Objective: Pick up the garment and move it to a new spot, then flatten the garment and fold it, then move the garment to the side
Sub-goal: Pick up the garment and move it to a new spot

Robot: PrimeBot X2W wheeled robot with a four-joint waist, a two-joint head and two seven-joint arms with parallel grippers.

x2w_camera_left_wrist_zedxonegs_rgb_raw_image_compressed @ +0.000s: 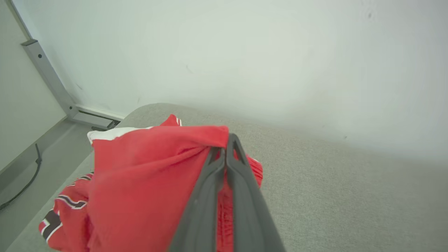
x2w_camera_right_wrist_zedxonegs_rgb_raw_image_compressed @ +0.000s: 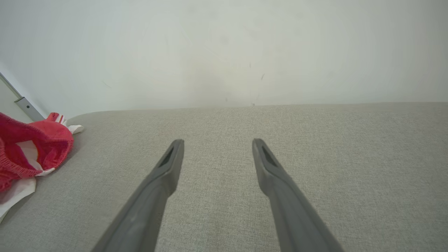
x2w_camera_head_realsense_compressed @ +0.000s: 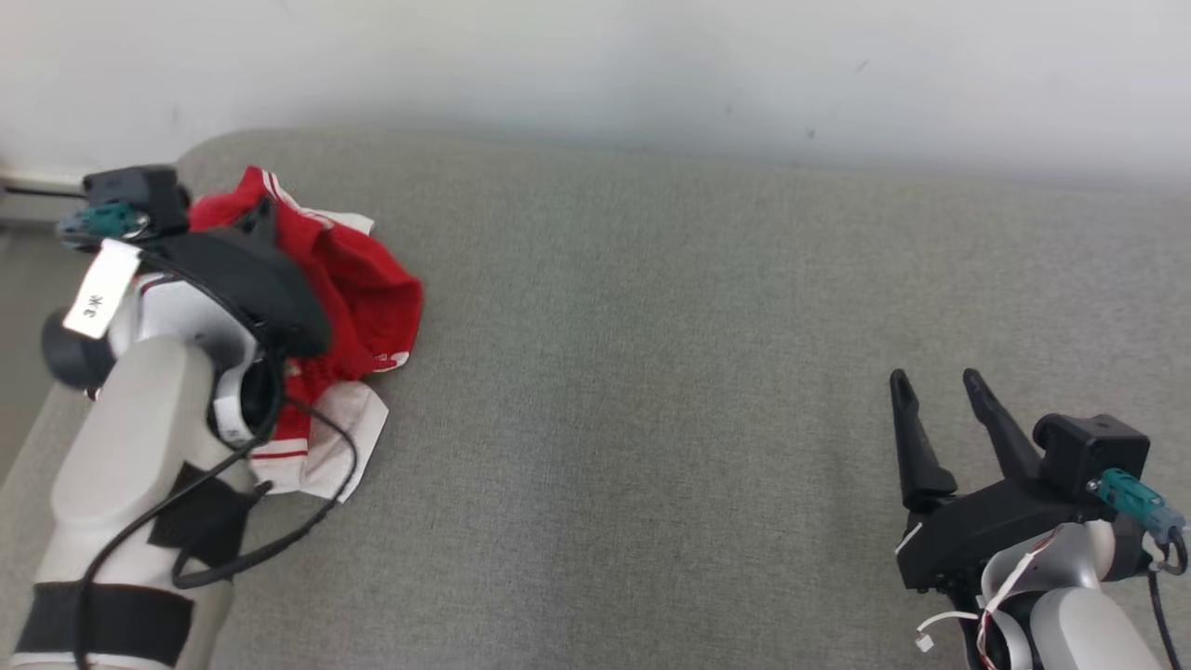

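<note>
So the worktop (x2w_camera_head_realsense_compressed: pixel 651 372) is one big slab covered in grey woven fabric, slightly fuzzy, with a rounded far left corner, and it sits right against a plain pale wall (x2w_camera_head_realsense_compressed: pixel 595 65).

The left arm (x2w_camera_head_realsense_compressed: pixel 130 447) is a chunky pale tube with black bands. It comes up over the left edge, then the wrist bends in toward that far left corner, with the black housing sitting over the cloth. A thin black cable (x2w_camera_head_realsense_compressed: pixel 307 521) loops loose off it. The right arm (x2w_camera_head_realsense_compressed: pixel 1051 596) is tucked low by the near right corner, with its fingers pointing toward the far edge.

The garment (x2w_camera_head_realsense_compressed: pixel 354 279) is crumpled in a heap at the far left corner. It's soft red knit with white panels, striped trim and a gathered ribbed edge, and it partly lies on the worktop.

The left pincer (x2w_camera_left_wrist_zedxonegs_rgb_raw_image_compressed: pixel 226 147) is clamped tight, and a fold of red cloth is pinched right at its tips. The right pincer (x2w_camera_head_realsense_compressed: pixel 935 377) is spread wide with nothing in it, its smooth dark tapered fingers over bare grey fabric.

There's also a little white paper tag (x2w_camera_head_realsense_compressed: pixel 100 288) hanging off the left wrist.
</note>
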